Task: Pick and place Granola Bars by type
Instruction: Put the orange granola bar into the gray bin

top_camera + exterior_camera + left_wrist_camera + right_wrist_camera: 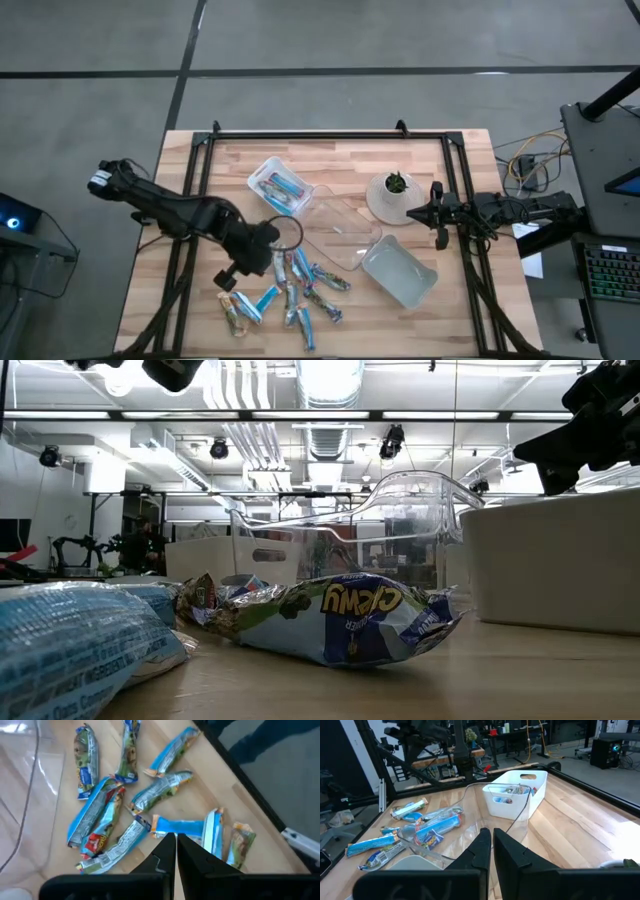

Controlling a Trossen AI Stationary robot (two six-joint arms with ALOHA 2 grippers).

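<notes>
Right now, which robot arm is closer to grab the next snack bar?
Probably the left. The left gripper hangs over the granola bars with its fingers together. The right gripper waits by the potted plant, away from the pile.

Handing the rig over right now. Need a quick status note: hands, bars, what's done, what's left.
Left hand: shut and empty, above the near-left pile of granola bars.
Right hand: shut, empty, waiting at the right side beside the small potted plant.
Done: a few bars already lie in the white bin at the far left.
Left: about a dozen mixed bars loose on the table. The clear tray and the other white bin look empty, so those types are not yet sorted.
</notes>
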